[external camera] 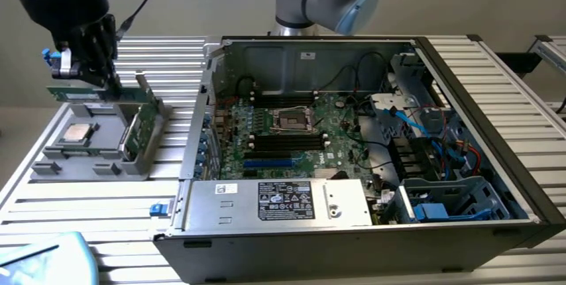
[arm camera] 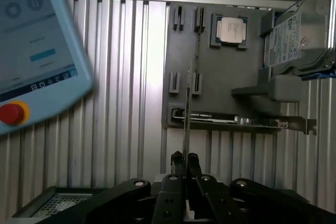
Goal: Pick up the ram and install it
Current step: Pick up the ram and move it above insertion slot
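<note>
- slatted aluminium tabletop (external camera: pixel 89 199) is carrying everything.
- open black-and-grey computer case (external camera: pixel 292 63) is lying on its side with the panel off, so the inside is facing up for access. it is holding a green motherboard (external camera: pixel 305 116) with long black slots (external camera: pixel 287 140) and a silver power supply box (external camera: pixel 274 202) at the near edge.
- flat grey parts tray (external camera: pixel 53 166) is sitting at the exterior view's left, beside the case. it is holding a taller green board with a metal edge (external camera: pixel 137 126), standing upright in its slot, and a square silver processor chip (external camera: pixel 75 134), lying flat in a recess.
- black pincer (external camera: pixel 89 76) is hanging over the tray, jaws clamping together on the long thin green ram stick (external camera: pixel 75 91). it is gripping the top edge, so the contact edge is pointing down.
- wrist view: ram (arm camera: pixel 187 103) is showing edge-on out of the pincer (arm camera: pixel 185 157), in line with the tray's small upright cradle posts (arm camera: pixel 173 81).
- ram is sitting high above those posts; it is fully clear of them. it is well apart from the case.
- judgement: grasp is looking secure; install not yet done.
</note>
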`<action>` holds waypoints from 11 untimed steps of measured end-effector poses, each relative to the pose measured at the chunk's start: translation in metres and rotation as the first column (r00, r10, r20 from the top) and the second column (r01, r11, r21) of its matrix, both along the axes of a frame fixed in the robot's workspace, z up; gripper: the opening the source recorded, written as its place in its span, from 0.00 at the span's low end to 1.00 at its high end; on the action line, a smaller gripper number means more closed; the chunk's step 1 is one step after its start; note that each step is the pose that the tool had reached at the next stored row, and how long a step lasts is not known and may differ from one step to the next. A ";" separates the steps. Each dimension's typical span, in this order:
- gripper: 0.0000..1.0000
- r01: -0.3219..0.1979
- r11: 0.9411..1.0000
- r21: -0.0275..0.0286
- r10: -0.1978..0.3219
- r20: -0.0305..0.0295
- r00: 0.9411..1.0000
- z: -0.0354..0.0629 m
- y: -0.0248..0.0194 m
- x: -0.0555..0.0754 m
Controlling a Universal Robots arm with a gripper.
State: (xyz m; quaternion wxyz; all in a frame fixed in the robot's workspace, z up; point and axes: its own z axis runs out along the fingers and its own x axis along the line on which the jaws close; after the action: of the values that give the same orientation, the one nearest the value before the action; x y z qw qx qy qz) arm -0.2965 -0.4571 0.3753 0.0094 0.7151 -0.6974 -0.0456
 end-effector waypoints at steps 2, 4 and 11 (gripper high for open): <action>0.14 0.000 1.000 0.002 0.000 -0.001 1.000 0.0070 -0.0003 0.008; 0.14 0.000 1.000 0.004 0.000 -0.001 1.000 0.0104 -0.0004 0.017; 0.14 0.000 1.000 0.009 0.000 -0.002 1.000 0.0121 -0.0008 0.049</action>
State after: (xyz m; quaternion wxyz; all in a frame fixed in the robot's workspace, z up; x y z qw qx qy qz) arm -0.2473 -0.4579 0.3874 0.0068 0.7152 -0.6972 -0.0494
